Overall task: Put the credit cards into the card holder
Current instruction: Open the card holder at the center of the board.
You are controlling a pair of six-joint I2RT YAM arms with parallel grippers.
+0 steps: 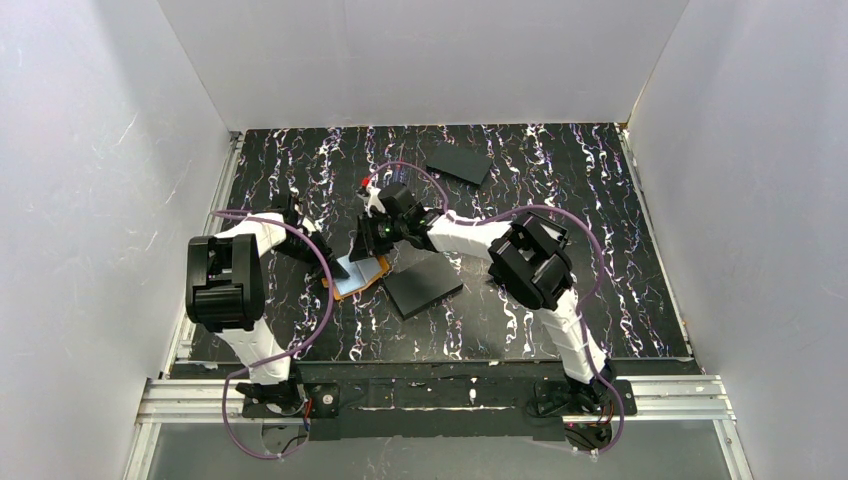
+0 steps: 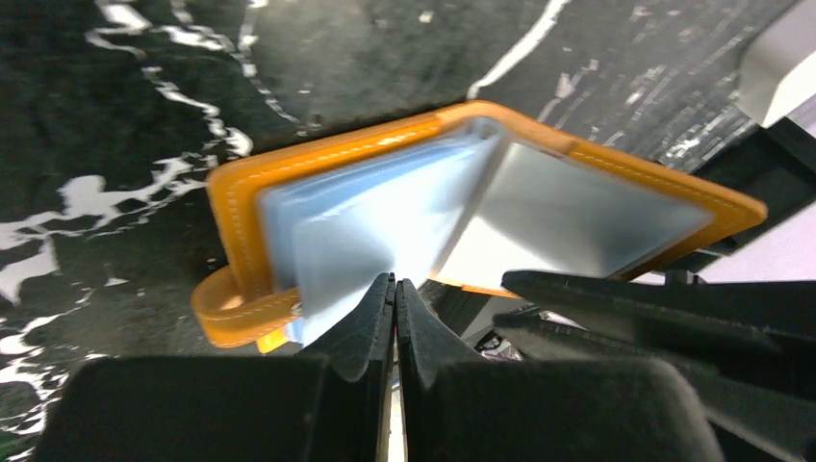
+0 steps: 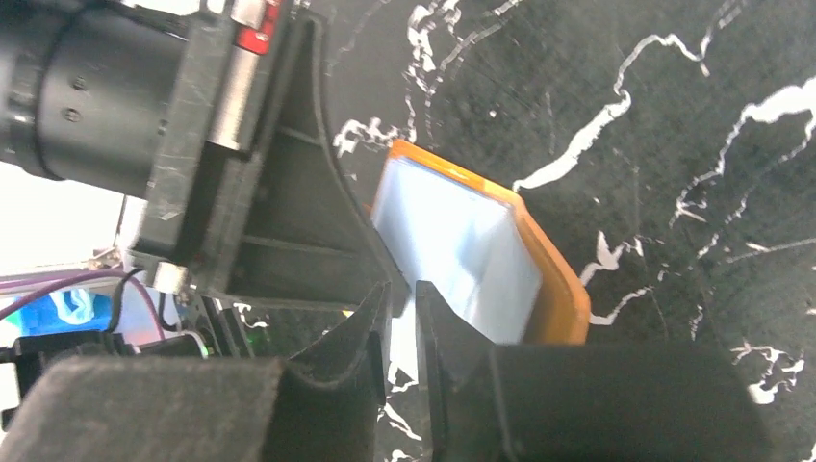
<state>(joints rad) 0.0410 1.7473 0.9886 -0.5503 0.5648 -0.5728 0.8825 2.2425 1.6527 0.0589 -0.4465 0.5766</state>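
The left gripper (image 2: 395,287), jaws pressed together, meets the open card holder (image 2: 366,202) at its 9 o'clock, perhaps pinching a pale leaf. The holder lies left of centre on the table (image 1: 600,250). The right gripper (image 3: 402,296), jaws narrowly apart, hovers at its 1 o'clock.

We've got the orange card holder (image 1: 360,274) lying open on the table (image 1: 600,260), toward eight o'clock from its centre. The pale blue-grey inside faces up, a middle leaf is raised along the fold, and the clasp tab (image 2: 234,310) sits at nine o'clock.
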